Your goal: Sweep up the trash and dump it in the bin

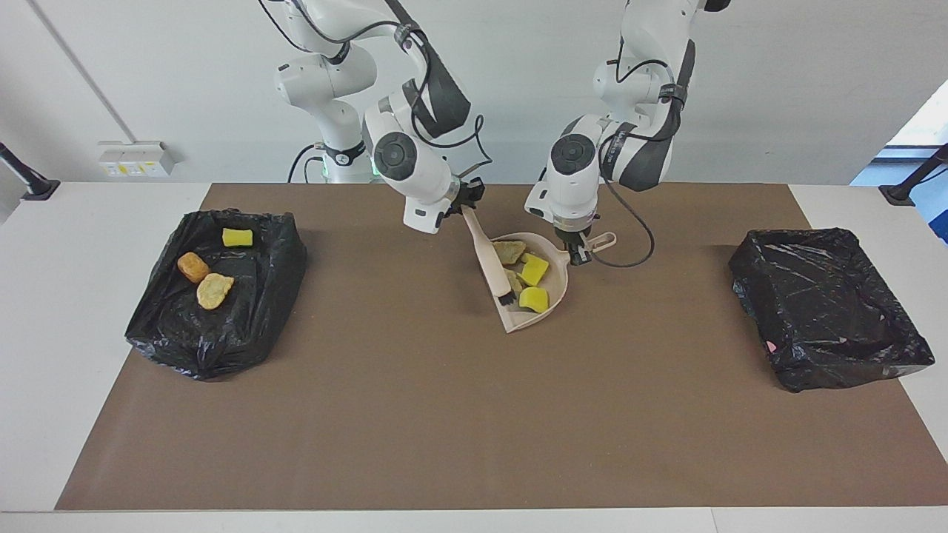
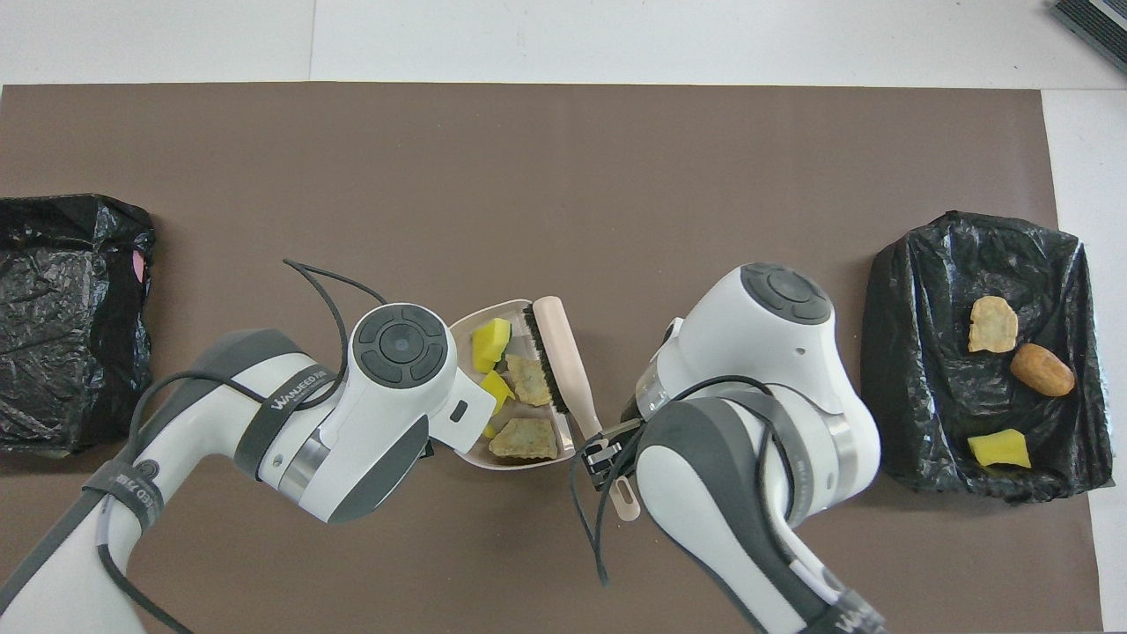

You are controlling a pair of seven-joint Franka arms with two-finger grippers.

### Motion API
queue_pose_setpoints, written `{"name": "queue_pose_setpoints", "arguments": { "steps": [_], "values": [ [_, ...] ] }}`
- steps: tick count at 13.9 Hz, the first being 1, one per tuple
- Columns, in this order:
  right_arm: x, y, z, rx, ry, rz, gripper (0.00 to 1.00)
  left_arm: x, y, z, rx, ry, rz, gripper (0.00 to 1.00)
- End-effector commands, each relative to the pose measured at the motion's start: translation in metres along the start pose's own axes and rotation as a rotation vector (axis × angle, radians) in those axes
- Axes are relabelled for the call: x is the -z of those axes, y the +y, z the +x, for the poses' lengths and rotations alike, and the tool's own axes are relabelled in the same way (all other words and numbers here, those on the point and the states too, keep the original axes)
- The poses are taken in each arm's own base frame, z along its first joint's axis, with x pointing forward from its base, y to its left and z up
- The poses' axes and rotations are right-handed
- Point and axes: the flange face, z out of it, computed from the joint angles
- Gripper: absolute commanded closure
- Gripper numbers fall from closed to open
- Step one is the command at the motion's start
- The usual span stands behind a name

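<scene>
A plain white wall is filling the whole background, with a thin diagonal line running down it toward a white socket box. A white tabletop is sitting under a big brown mat that's covering most of it. Two black clamp-like posts are sticking up at the tabletop's corners by the wall. Daylight is coming in from a window at the left arm's end, and everything's looking evenly lit. A dark grille is poking in at one corner of the overhead view.
</scene>
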Motion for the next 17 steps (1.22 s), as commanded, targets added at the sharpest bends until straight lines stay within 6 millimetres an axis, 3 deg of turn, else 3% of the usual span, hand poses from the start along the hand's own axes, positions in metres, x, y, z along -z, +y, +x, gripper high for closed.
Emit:
{"name": "queue_pose_setpoints", "arguments": {
  "steps": [1,3,5,8,10,12,14,17],
  "values": [
    [0.021,0.01,-0.013,-0.067,0.024,-0.011,1.0,0.001,0.001,-0.007,-0.042,0.001,-0.002,1.0],
    [0.038,0.02,-0.018,-0.105,0.053,-0.069,1.0,0.006,-0.007,-0.018,-0.076,0.004,0.007,1.0],
    [0.053,0.03,-0.028,-0.136,0.044,-0.085,1.0,0.024,-0.018,-0.038,-0.104,0.014,0.04,1.0],
    [0.112,0.05,-0.062,-0.165,0.091,-0.152,1.0,0.055,-0.034,-0.088,-0.096,0.022,0.084,1.0],
    [0.16,0.08,-0.088,-0.226,0.123,-0.189,1.0,0.076,-0.052,-0.146,-0.102,0.035,0.107,1.0],
    [0.194,0.112,-0.111,-0.271,0.14,-0.256,1.0,0.086,-0.074,-0.208,-0.065,0.054,0.106,1.0],
    [0.212,0.151,-0.127,-0.256,0.134,-0.277,1.0,0.096,-0.096,-0.272,-0.091,0.069,0.104,1.0],
    [0.235,0.219,-0.158,-0.262,0.134,-0.32,1.0,0.097,-0.12,-0.381,0.006,0.131,0.113,1.0]
  ]
}}
